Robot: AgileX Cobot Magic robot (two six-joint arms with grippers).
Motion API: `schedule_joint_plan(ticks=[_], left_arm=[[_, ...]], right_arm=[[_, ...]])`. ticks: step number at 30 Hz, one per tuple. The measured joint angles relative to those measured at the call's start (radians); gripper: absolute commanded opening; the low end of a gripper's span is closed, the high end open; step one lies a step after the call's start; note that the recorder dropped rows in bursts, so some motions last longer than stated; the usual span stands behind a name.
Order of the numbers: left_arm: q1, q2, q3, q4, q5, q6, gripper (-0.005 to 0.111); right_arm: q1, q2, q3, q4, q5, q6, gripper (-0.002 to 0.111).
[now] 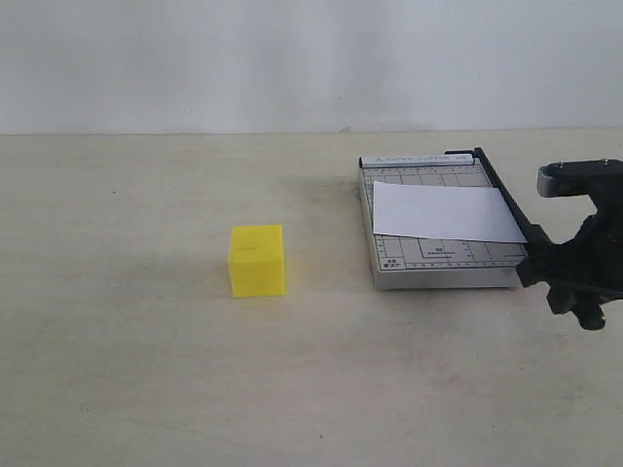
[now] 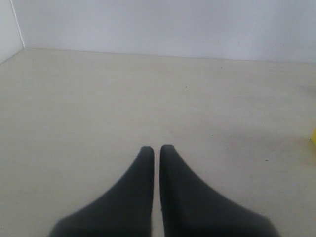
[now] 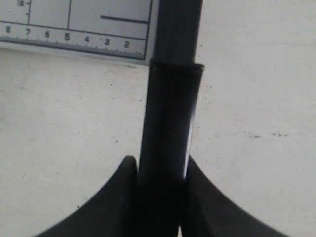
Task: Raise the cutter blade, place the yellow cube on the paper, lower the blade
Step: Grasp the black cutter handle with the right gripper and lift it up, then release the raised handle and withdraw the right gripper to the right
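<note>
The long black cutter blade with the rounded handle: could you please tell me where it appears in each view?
Exterior view: the cutter blade along the grey gridded board's right edge.
Left wrist view: not in it.
Right wrist view: centre, handle between the fingers of the right gripper.
Shared landmark: that board, ruler corner beside the handle.

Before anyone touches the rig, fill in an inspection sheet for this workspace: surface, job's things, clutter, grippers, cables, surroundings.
Surface: pale table, faintly smudged.
Job's things: yellow cube on the table, left of the grey cutter board in the exterior view; paper lying on the board; cutter blade apparently down along the board's right edge.
Clutter: nothing seen.
Grippers: left gripper shut, empty, over bare table; right gripper shut on the cutter blade's handle.
Cables: nothing seen.
Surroundings: plain white wall behind the table.
</note>
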State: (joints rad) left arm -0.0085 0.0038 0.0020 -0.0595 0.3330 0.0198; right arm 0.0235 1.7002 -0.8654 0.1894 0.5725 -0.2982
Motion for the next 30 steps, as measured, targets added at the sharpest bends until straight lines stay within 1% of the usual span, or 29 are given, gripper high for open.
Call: schedule_joint_plan(ticks=[5, 10, 21, 23, 25, 26, 27, 28, 29, 30], left_arm=[[0.000, 0.000, 0.000, 0.000, 0.000, 0.000, 0.004], [0.000, 0.000, 0.000, 0.000, 0.000, 0.000, 0.004], [0.000, 0.000, 0.000, 0.000, 0.000, 0.000, 0.004], [0.000, 0.000, 0.000, 0.000, 0.000, 0.000, 0.004], [0.000, 0.000, 0.000, 0.000, 0.000, 0.000, 0.004], [0.000, 0.000, 0.000, 0.000, 0.000, 0.000, 0.004], [0.000, 0.000, 0.000, 0.000, 0.000, 0.000, 0.004], [0.000, 0.000, 0.000, 0.000, 0.000, 0.000, 0.004], [0.000, 0.000, 0.000, 0.000, 0.000, 0.000, 0.004], [0.000, 0.000, 0.000, 0.000, 0.000, 0.000, 0.004]], right_arm=[[0.000, -0.082, 0.000, 0.004, 0.009, 0.012, 0.000], [-0.002, -0.193, -0.078, 0.004, 0.074, 0.023, 0.000], [-0.004, -0.212, -0.177, 0.000, 0.129, 0.040, 0.001], [-0.004, -0.212, -0.187, 0.000, 0.134, 0.040, 0.007], [-0.004, -0.212, -0.189, 0.000, 0.136, 0.035, 0.024], [-0.004, -0.212, -0.189, 0.005, 0.136, 0.027, 0.033], [-0.004, -0.212, -0.189, 0.010, 0.136, 0.020, 0.049], [-0.006, -0.215, -0.191, 0.018, 0.129, -0.013, 0.060], [-0.006, -0.217, -0.193, 0.032, 0.105, -0.034, 0.068], [-0.004, -0.224, -0.201, 0.051, 0.085, -0.054, 0.067]])
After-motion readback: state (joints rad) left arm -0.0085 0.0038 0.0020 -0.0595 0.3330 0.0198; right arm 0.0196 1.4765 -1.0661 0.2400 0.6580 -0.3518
